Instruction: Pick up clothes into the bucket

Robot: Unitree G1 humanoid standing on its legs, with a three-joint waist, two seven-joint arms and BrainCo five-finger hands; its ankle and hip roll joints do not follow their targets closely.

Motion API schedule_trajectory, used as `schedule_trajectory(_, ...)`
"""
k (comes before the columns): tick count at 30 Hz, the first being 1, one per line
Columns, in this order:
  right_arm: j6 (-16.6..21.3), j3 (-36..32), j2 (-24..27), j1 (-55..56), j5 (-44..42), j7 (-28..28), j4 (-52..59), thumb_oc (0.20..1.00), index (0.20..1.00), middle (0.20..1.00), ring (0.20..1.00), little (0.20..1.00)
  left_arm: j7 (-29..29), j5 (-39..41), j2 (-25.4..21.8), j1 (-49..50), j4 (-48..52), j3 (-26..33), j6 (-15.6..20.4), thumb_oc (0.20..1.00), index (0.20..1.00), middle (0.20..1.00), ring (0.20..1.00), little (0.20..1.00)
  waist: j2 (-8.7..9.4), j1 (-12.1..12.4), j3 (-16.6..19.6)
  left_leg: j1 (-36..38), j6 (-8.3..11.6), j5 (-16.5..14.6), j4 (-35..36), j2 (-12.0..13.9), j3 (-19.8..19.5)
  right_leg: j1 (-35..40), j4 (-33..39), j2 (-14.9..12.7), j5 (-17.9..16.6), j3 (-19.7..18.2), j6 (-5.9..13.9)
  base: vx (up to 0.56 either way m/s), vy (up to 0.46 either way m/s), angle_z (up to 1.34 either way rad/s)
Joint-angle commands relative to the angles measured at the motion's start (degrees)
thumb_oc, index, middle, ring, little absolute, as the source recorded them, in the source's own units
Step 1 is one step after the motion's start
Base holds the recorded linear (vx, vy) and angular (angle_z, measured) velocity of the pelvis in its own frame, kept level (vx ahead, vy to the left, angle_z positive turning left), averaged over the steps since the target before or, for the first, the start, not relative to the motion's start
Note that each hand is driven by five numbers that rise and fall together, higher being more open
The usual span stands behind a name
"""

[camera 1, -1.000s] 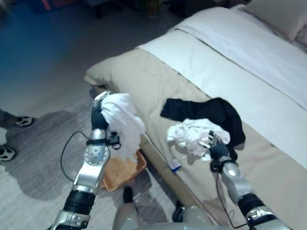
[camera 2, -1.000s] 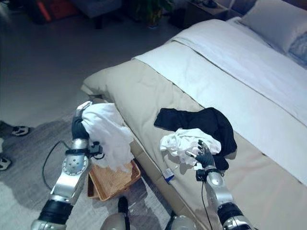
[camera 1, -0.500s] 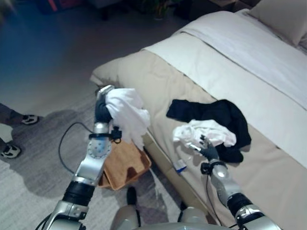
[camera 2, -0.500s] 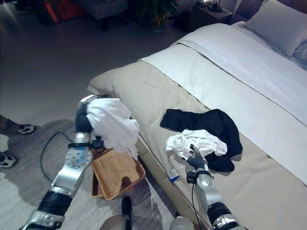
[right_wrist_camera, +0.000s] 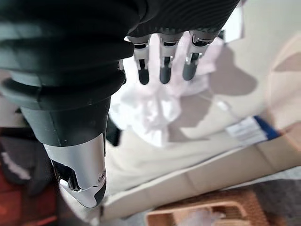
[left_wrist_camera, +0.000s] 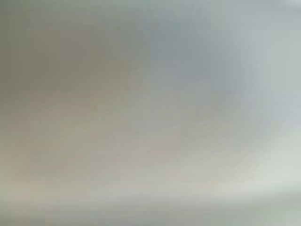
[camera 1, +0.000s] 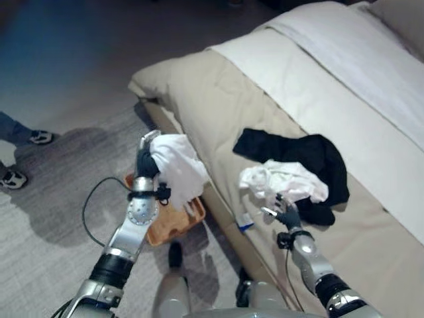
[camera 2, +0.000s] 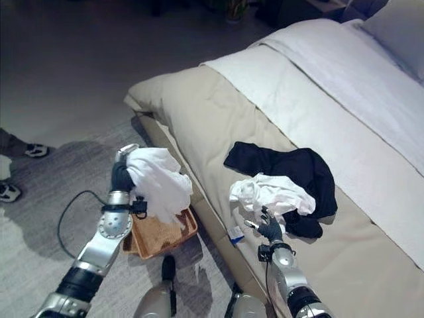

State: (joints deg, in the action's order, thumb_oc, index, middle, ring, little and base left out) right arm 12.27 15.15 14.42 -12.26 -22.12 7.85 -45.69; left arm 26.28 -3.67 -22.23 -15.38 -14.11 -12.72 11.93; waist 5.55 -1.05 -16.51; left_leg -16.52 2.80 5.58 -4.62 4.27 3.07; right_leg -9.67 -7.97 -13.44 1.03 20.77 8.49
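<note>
My left hand (camera 1: 146, 161) is shut on a white garment (camera 1: 177, 167) that hangs from it beside the bed. Its lower end reaches down over the brown wicker basket (camera 2: 177, 232) on the floor. In the left wrist view, pale cloth (left_wrist_camera: 150, 113) covers the lens. On the bed lie a crumpled white garment (camera 1: 283, 180) and a black garment (camera 1: 311, 156) partly under it. My right hand (camera 2: 268, 229) hovers open just short of that white garment, its fingers (right_wrist_camera: 162, 70) angled toward the white cloth (right_wrist_camera: 150, 110).
The beige bed (camera 1: 218, 99) with a white cover (camera 1: 344, 73) takes up the right side. A small blue-and-white tag (camera 1: 245, 222) sticks out at the bed's edge. A person's shoes (camera 1: 41, 137) stand on the floor at far left. The basket (right_wrist_camera: 207, 214) sits against the bed's side.
The camera has shifted. My left hand has come down with the white garment, which now hangs lower over the basket. My right hand has drawn back a little from the white garment on the bed.
</note>
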Motion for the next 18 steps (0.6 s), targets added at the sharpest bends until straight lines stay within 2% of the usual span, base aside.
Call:
schedule_trajectory(1,2.66,-0.83,1.8,-1.5,0.51,1.62,1.47,1.0,1.0,1.0,1.0,1.0,3.97,0.11,-0.38,-6.0,0.49,1.79,2.07,0.2,0.2,0.2,0.2,0.2,1.22,-0.24,-1.78,-0.96,0.54,-3.99,-3.55,1.74,1.12,-8.16,-1.17,-3.25,-8.98,-4.61,1.22,-0.1,0.058,0.07)
schedule_trajectory(2,2.65,-1.05,2.15,-1.88,0.87,2.23,0.08,1.0,1.0,1.0,1.0,1.0,5.6,-0.13,-0.34,-8.5,-3.14,2.1,1.67,0.2,0.2,0.2,0.2,0.2,0.91,-0.48,-2.34,-3.05,0.49,-3.73,-4.39,1.54,1.0,-10.02,-1.81,-3.37,-9.1,-4.66,1.15,-0.07,0.04,0.06)
schedule_trajectory(7,3.07,-1.19,2.12,-2.11,1.0,3.11,-0.8,1.0,1.0,1.0,1.0,1.0,9.42,-1.16,-0.31,-10.1,-8.16,3.86,0.93,0.2,0.2,0.2,0.2,0.2,0.69,-0.83,-2.52,-5.59,0.5,-3.51,-4.9,1.43,1.07,-12.41,-1.85,-3.62,-9.56,-4.9,1.12,-0.03,0.018,0.0)
schedule_trajectory(12,4.36,-0.16,2.48,-1.78,0.99,2.86,0.6,1.0,1.0,1.0,1.0,1.0,14.19,-3.03,-1.79,-12.95,-14.23,4.86,0.25,0.2,0.2,0.2,0.2,0.2,1.19,-1.61,-2.69,-8.77,0.53,-3.7,-5.87,1.33,1.31,-15.67,-1.84,-3.53,-10.13,-5.56,1.24,-0.03,0.009,-0.02)
schedule_trajectory(18,5.06,0.47,3.49,-1.1,1.29,2.77,3.44,1.0,1.0,1.0,1.0,1.0,17.17,-3.63,-3.42,-15.97,-17.88,5.57,-0.72,0.2,0.2,0.2,0.2,0.2,1.69,-2.34,-3.08,-11.72,0.5,-3.8,-6.97,1.58,1.27,-18.41,-2.07,-3.54,-10.71,-6.03,1.42,-0.02,0.004,0.01)
